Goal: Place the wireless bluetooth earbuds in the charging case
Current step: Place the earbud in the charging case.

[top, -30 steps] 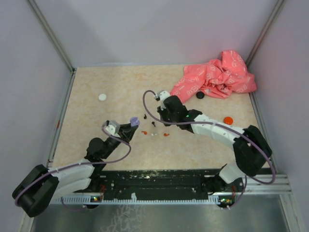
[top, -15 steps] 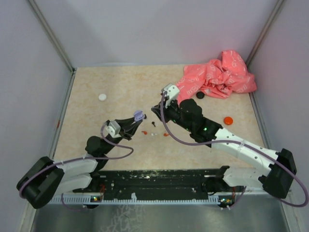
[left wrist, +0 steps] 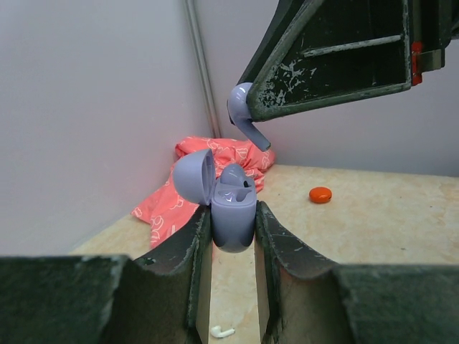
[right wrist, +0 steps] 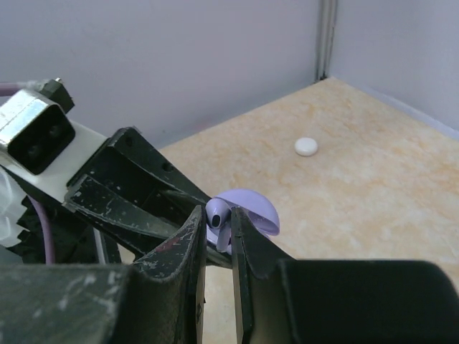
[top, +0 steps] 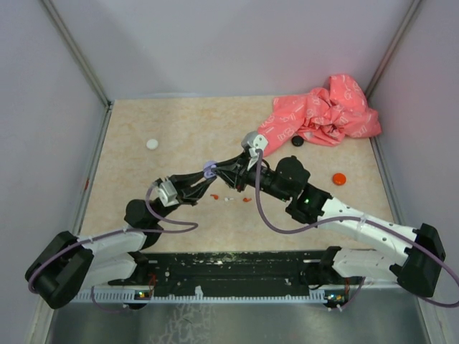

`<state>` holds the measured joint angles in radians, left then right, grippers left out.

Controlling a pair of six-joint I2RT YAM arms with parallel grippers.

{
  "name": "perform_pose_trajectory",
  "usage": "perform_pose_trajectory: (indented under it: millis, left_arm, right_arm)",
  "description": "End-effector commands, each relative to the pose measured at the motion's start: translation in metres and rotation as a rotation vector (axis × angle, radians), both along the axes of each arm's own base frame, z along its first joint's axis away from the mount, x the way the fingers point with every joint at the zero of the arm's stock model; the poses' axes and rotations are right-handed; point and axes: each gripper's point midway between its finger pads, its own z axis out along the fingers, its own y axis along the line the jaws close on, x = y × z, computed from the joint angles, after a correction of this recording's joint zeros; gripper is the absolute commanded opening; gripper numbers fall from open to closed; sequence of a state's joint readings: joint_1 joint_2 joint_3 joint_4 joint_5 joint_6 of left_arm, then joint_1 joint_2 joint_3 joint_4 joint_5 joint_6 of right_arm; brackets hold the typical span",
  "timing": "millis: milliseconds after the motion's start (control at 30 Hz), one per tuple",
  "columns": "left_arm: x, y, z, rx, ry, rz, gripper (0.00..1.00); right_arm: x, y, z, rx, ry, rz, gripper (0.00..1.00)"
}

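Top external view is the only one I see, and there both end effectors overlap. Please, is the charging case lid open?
Observer: Yes. The left wrist view shows the left end effector gripping the charging case upright, with its lid swung open.
Operator: And does the right end effector hold something?
Observer: It is shut on a purple earbud, which hangs above the open case without touching it.

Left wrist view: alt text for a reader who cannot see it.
The left gripper holds an open purple charging case with one earbud seated inside, while the right gripper holds a second purple earbud above it. A pink cloth and an orange disc lie behind.
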<state>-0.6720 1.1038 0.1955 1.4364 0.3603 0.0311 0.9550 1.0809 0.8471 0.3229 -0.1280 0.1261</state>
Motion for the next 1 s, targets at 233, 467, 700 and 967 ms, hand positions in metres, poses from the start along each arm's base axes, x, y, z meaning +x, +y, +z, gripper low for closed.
perform_pose_trajectory:
  millis: [233, 467, 700, 967]
  left_arm:
    - [-0.015, 0.002, 0.03, -0.073, -0.055, -0.054, 0.0]
    - [-0.02, 0.003, 0.034, -0.086, -0.05, -0.076, 0.0]
    - [-0.023, 0.002, 0.033, -0.1, -0.016, -0.1, 0.0]
    - [-0.023, 0.006, 0.037, -0.144, 0.032, -0.104, 0.0]
  right_arm:
    - [-0.021, 0.014, 0.03, 0.113, -0.091, 0.091, 0.11]
    - [-0.017, 0.02, 0.022, 0.107, -0.097, 0.083, 0.11]
    - [-0.014, 0.023, 0.016, 0.095, -0.101, 0.073, 0.11]
    - [-0.014, 0.017, 0.012, 0.093, -0.109, 0.052, 0.1]
